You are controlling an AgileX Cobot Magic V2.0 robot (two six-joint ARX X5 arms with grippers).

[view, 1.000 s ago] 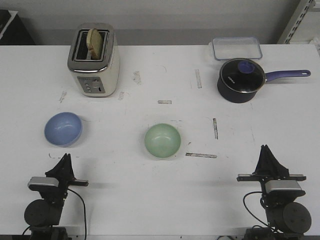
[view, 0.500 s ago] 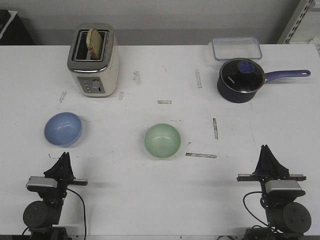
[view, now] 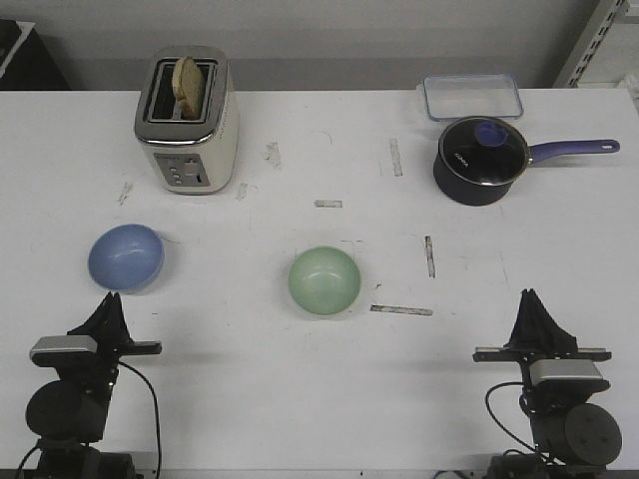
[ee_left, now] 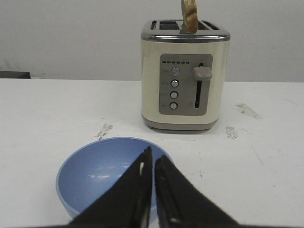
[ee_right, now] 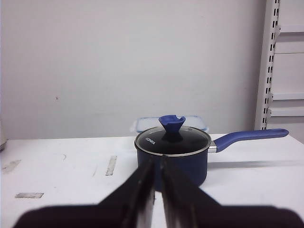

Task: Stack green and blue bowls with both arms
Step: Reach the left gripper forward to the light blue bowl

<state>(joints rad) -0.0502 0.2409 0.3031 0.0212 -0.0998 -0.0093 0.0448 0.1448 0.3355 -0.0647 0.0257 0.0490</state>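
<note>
On bench: blue bowl (view: 126, 257) just ahead of left gripper (view: 108, 307), jaws closed, empty | green bowl (view: 324, 280) mid-bench, apart | right gripper (view: 537, 304) closed, empty, farther from both.

- left arm (view: 62, 404): black, round motor housing, silver-grey block on top, looping black cable at 3 o'clock
- right arm (view: 567, 414): same build (cable at 9 o'clock)
- grippers: black tapered fingers (ee_left: 128, 199), narrow slit between them
</note>
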